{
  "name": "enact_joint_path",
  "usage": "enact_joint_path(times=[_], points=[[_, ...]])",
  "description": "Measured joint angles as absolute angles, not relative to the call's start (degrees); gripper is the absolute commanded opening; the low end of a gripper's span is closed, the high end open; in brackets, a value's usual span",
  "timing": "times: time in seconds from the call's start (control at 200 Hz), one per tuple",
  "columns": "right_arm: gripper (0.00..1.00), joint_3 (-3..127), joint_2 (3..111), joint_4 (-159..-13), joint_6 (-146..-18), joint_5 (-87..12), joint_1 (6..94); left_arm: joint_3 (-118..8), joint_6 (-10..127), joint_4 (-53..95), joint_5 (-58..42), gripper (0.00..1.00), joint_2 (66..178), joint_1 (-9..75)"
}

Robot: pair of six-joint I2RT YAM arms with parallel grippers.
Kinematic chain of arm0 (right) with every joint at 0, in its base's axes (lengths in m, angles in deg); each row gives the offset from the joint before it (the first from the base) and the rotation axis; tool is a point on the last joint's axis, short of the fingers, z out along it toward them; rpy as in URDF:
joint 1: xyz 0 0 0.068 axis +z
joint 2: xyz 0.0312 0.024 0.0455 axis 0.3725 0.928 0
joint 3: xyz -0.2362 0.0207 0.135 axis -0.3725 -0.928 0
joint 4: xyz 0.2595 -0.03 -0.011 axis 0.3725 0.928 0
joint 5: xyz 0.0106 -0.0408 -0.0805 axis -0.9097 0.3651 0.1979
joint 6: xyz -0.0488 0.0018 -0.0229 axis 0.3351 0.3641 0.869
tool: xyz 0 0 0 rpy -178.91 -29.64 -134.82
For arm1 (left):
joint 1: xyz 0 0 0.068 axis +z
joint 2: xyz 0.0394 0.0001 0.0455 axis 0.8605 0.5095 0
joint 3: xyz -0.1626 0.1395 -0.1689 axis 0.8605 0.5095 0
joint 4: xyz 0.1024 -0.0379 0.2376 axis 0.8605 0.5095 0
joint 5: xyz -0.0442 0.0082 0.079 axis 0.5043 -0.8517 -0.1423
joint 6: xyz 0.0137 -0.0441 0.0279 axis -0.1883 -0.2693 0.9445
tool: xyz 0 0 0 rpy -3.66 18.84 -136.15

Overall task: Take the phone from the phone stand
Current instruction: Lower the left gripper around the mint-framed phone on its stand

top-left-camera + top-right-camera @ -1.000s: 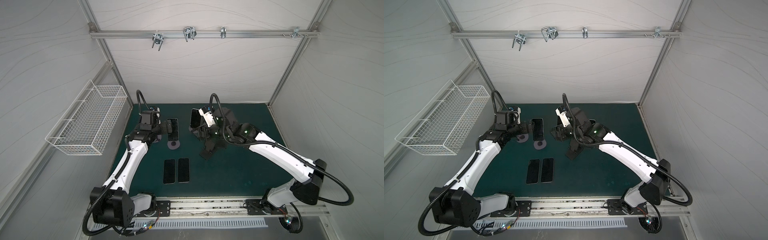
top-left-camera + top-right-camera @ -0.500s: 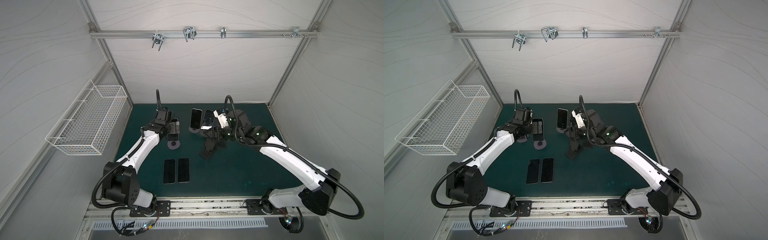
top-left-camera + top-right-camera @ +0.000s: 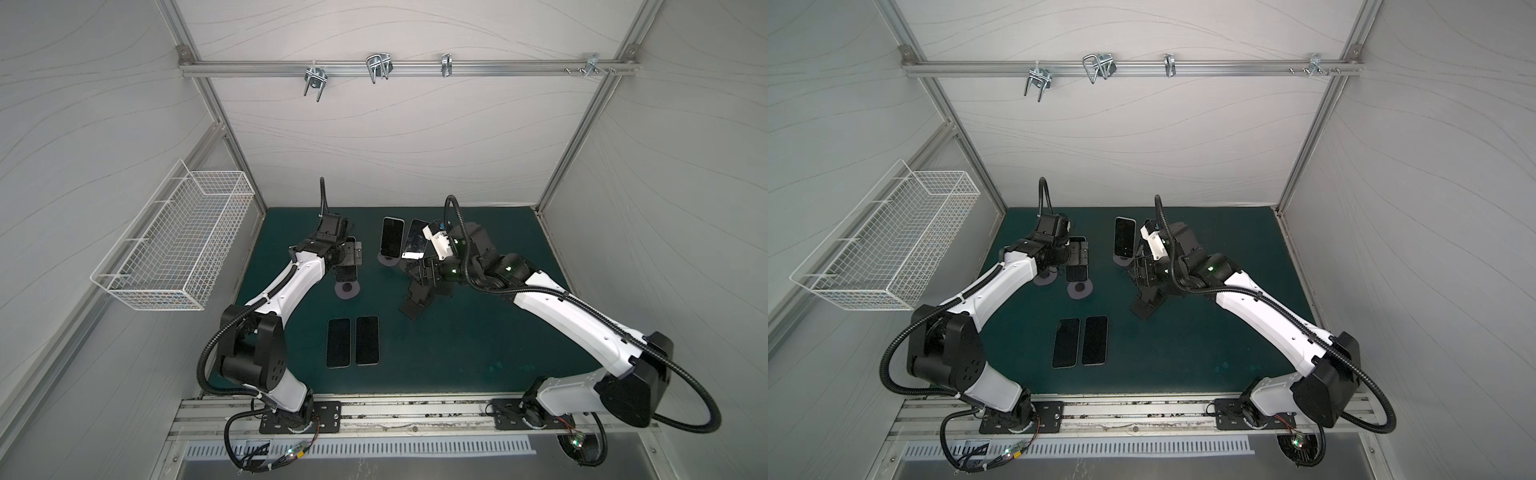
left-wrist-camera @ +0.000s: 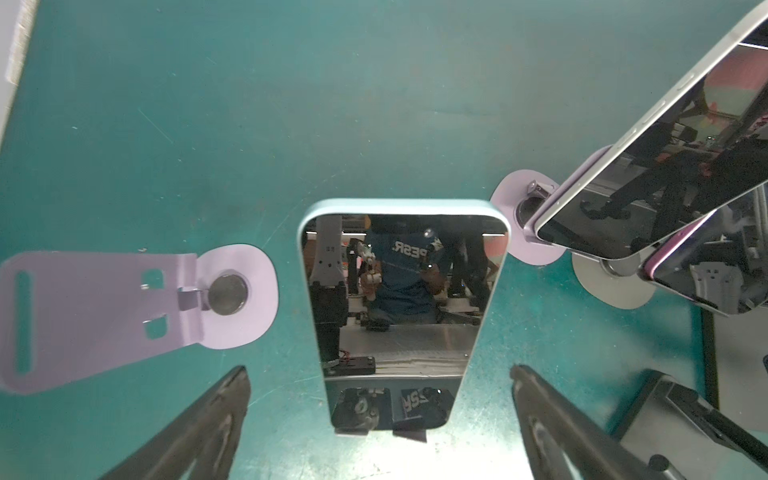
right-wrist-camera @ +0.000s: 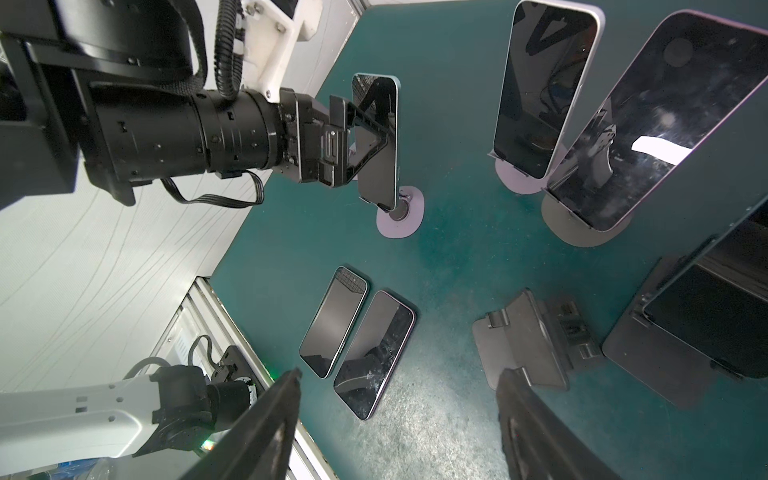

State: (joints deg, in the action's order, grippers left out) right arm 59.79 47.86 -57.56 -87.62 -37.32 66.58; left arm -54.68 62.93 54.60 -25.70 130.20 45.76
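Left gripper (image 4: pixel 378 369) facing phone (image 4: pixel 403 291)
Jaws released; phone seated on phone stand (image 5: pixel 400 216); right gripper (image 5: pixel 400 373) released, empty, apart from stand.

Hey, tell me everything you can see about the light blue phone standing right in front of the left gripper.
The light blue phone is a slim slab with rounded corners, a pale blue frame and a dark, glossy screen mirroring the room. It stands nearly upright, leaning back on a lilac stand whose round base sits on the green mat. The open left gripper straddles it, gaps showing on both sides.
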Motion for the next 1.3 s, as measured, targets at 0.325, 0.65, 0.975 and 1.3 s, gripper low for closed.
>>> enact_joint_path(times=[0.325, 0.65, 0.975, 1.3], points=[[0.77, 59.3, 50.1, -58.3, -87.9, -39.0, 66.5, -55.2, 62.7, 53.6, -25.1, 0.99, 131.0, 45.7], [0.77, 57.5, 49.9, -60.0, -89.2, -39.0, 66.5, -57.7, 63.4, 53.7, -24.9, 0.99, 134.5, 45.7], [0.78, 55.5, 48.9, -61.2, -89.2, -38.5, 66.1, -59.8, 63.5, 53.7, -25.1, 0.99, 136.3, 45.7], [0.78, 55.3, 48.4, -62.3, -90.0, -39.1, 66.0, -61.4, 63.7, 54.6, -26.1, 0.97, 138.0, 45.3]])
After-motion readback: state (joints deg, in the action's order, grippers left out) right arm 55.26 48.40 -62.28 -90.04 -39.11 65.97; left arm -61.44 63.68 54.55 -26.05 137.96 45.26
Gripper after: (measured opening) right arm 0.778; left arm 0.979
